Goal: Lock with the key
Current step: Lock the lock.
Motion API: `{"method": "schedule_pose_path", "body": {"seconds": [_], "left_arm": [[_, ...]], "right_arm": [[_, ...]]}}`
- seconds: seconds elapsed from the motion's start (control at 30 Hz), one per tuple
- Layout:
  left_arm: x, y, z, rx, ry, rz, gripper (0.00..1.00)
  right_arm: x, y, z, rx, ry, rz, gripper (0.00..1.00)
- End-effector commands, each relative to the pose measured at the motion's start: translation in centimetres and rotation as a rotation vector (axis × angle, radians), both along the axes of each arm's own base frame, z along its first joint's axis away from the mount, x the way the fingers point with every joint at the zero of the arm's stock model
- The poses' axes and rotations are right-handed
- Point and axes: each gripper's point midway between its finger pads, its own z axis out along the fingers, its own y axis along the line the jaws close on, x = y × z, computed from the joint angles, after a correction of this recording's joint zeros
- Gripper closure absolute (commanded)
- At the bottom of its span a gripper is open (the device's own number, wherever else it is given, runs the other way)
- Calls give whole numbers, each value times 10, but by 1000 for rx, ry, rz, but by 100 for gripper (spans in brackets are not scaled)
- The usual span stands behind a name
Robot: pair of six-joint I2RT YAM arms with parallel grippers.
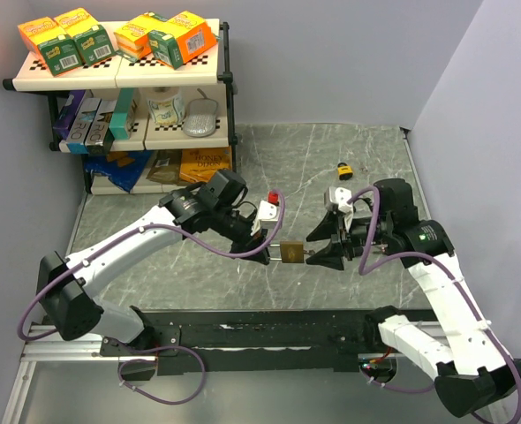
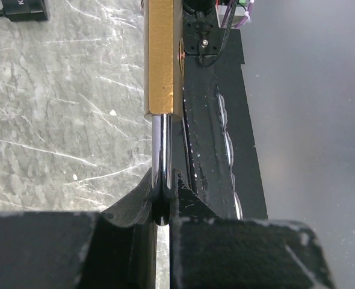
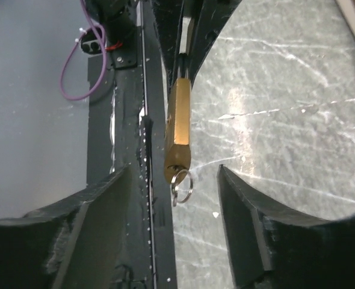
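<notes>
padlock (image 1: 291,252): brass body held out level above the table (image 1: 331,159), close to its near edge, between my two grippers.
left gripper (image 2: 162,205): closed tight on the padlock's steel shackle (image 2: 162,156), with a finger pressing it from each side.
right gripper (image 3: 173,168): jaws spread wide, one finger on each side of the padlock's free end, with a clear gap on both sides.
key ring (image 3: 182,185): hangs from that free end face; i cannot make out the key itself.
shelf rack (image 1: 119,97): far left corner, well apart from my arms.
</notes>
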Motion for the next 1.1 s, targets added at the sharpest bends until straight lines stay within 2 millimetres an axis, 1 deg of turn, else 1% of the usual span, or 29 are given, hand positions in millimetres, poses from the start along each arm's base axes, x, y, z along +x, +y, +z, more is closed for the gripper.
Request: {"method": "schedule_pose_path", "body": {"seconds": [0.0,0.03,0.07,0.2,0.23,0.3,0.4,0.43,0.47,0.5,0.67,0.7,0.77,0.8,0.83,0.97,1.03,1.07], "left_arm": [[-3,-10,32,-118,-48,-67,99],[-3,-10,31,-117,-49,-68,99],[-4,-9,31,-118,-50,-69,99],[-4,-8,30,-117,-57,-70,99],[-4,-8,29,-116,-57,-71,99],[-3,-6,29,-116,-58,-67,99],[-3,-5,28,-116,-55,-66,99],[-2,-4,28,-115,-59,-63,99],[-2,-3,27,-113,-57,-62,99],[-1,-2,27,-113,-60,-61,99],[5,9,15,-88,-50,-49,99],[9,13,12,-84,-57,-43,99],[9,21,4,-63,-50,-38,99],[13,24,2,-61,-65,-39,99],[11,30,-3,-47,-57,-37,99],[8,44,-17,-18,-92,-67,99],[6,50,-25,-4,-87,-60,99],[8,54,-26,-1,-86,-54,99]], "right_arm": [[-3,-2,9,1,-43,21,46],[-3,-1,10,6,-43,26,50],[-3,-1,9,7,-39,24,56],[-2,-1,5,-7,-18,31,67],[-2,-1,4,-10,-16,33,71],[-2,-1,1,-18,-5,36,74],[-2,-2,-2,-26,7,41,83],[-2,-2,-1,-27,7,42,93],[-1,-2,-1,-30,5,41,98],[-2,-2,-1,-30,5,42,100],[2,-6,1,-36,-7,8,100],[1,-7,1,-39,-3,3,100],[4,-13,0,-43,0,-22,100],[5,-15,0,-41,3,-33,100],[5,-17,-2,-44,22,-43,100],[18,-32,-4,-42,37,-107,100],[27,-35,-8,-49,58,-121,100],[32,-36,-13,-56,74,-135,100]]}}
